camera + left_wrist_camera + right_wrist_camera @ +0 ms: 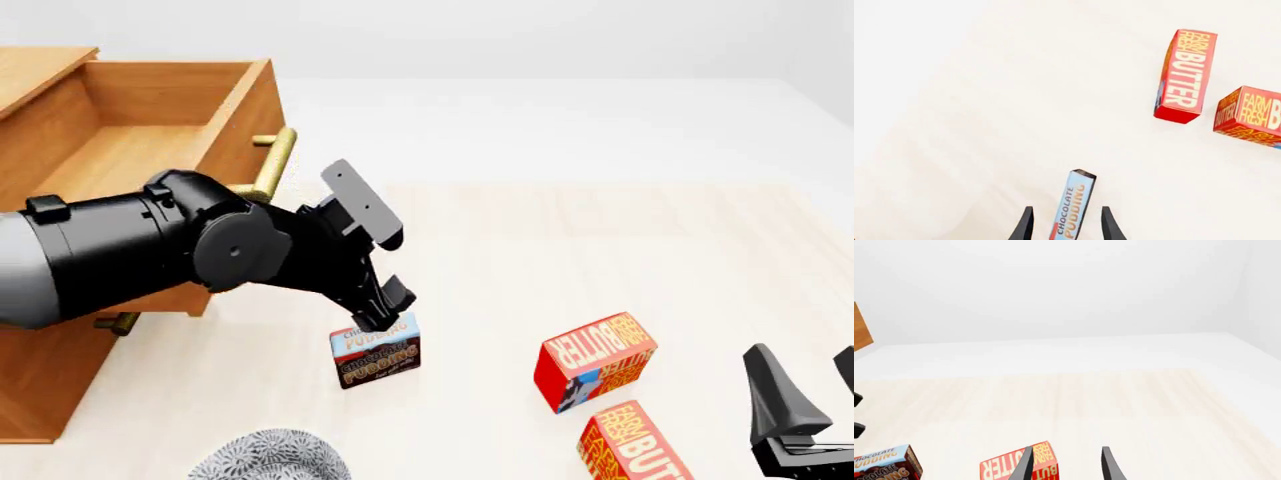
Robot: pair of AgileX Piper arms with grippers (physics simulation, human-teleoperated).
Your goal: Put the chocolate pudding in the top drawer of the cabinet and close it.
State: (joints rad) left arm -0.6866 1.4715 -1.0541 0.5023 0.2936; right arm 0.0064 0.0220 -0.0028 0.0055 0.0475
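The chocolate pudding [376, 352] stands upright on its edge on the table, a little right of the cabinet [40, 385]. My left gripper [384, 318] is right above it, open. In the left wrist view the pudding box [1074, 205] stands between the two fingers, with a gap on each side. The top drawer [247, 110] is pulled out and open, its brass handle [274, 160] behind my left arm. My right gripper [811, 395] is open and empty at the near right. The pudding box also shows in the right wrist view [884, 465].
Two red-orange butter boxes [597, 360] [638, 445] lie right of the pudding, between it and my right gripper. They also show in the left wrist view [1184, 75] [1251, 115]. A grey patterned round object [274, 458] lies at the near edge.
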